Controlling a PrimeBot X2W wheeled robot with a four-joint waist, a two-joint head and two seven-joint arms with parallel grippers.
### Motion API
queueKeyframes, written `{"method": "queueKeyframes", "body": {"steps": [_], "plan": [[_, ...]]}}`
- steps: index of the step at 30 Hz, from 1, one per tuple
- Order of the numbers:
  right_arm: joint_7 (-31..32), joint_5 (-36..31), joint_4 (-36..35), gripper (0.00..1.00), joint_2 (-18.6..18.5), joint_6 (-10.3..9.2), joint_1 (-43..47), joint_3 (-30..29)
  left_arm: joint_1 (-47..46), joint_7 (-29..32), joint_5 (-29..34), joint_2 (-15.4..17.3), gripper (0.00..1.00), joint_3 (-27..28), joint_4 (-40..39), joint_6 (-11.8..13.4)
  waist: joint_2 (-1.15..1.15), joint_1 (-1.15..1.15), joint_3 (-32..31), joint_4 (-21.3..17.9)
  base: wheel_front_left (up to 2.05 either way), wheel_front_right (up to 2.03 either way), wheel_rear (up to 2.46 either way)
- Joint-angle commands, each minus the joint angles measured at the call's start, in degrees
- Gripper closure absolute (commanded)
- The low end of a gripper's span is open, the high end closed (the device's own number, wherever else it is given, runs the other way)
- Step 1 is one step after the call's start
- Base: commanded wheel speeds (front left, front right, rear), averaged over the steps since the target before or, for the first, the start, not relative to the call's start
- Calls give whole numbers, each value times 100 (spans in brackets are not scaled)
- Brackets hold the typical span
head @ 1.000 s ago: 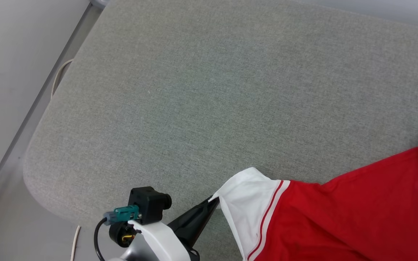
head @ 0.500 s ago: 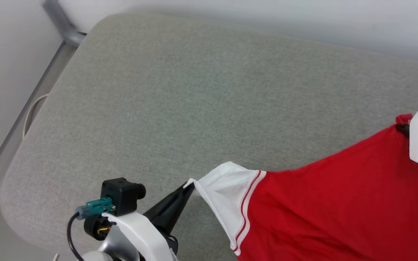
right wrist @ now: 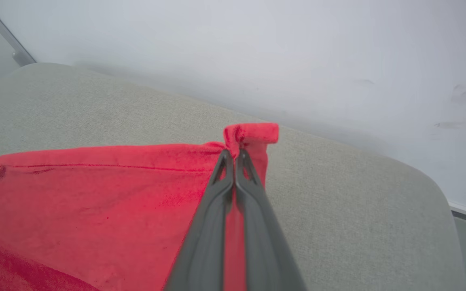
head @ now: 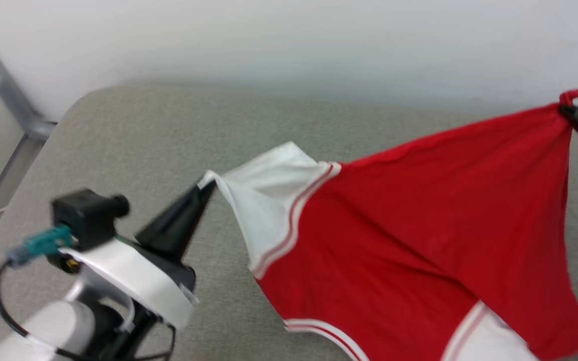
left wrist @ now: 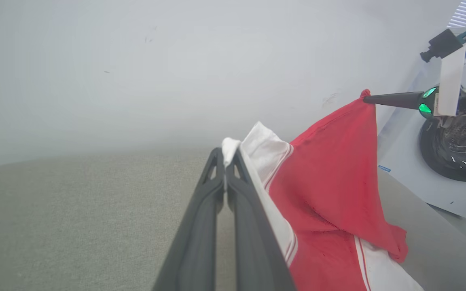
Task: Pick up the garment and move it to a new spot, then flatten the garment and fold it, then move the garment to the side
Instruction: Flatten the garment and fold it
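Observation:
The garment point(head: 409, 220), a red shirt with white sleeves and red-white striped trim, hangs stretched between both grippers above the grey cushion point(head: 133, 145). My left gripper point(head: 207, 183) is shut on the tip of a white sleeve point(left wrist: 257, 149), seen pinched at its fingertips in the left wrist view. My right gripper point(head: 567, 108) at the far right is shut on a red corner of the garment point(right wrist: 249, 135). The shirt's lower part droops toward the cushion, with a second white sleeve point(head: 479, 341) at the bottom. No lettering shows on the garment.
A pale wall point(head: 289, 45) rises behind the cushion. A grey metal frame bar point(head: 13, 110) runs at the left edge. A white appliance with a dark round door point(left wrist: 455, 149) stands beyond the cushion's right end in the left wrist view.
Both grippers have risen, lifting the garment off the cushion and stretching it between them. The head camera has tilted up, bringing the wall into view.

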Motion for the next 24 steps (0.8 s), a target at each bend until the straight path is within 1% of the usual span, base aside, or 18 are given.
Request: {"method": "queueKeyframes", "body": {"steps": [1,7,10,13,19,24], "plan": [[-56,33,-131,100,-46,-4,-131,7,-200,-24,-26,73,100,159,-62,-6,0,0,-231,-275,0,0,0],[-144,129,-716,100,-78,-4,-359,-23,-919,41,-88,299,100,711,-196,-40,0,0,-443,-633,0,0,0],[-184,139,-1008,100,-72,-4,-442,-89,-1323,104,-9,435,100,939,-199,-51,0,0,-492,-780,0,0,0],[-202,134,-1254,100,-44,-4,-500,-177,-1723,129,28,495,100,1139,-214,-17,0,0,-507,-894,0,0,0],[-203,86,-1697,100,-17,-4,-484,-355,-2454,303,324,699,100,1271,-173,-50,0,0,-488,-1062,0,0,0],[-180,103,-1975,100,52,-4,-374,-613,-2971,446,499,770,100,1282,-120,-103,0,0,-417,-1130,0,0,0]]}}
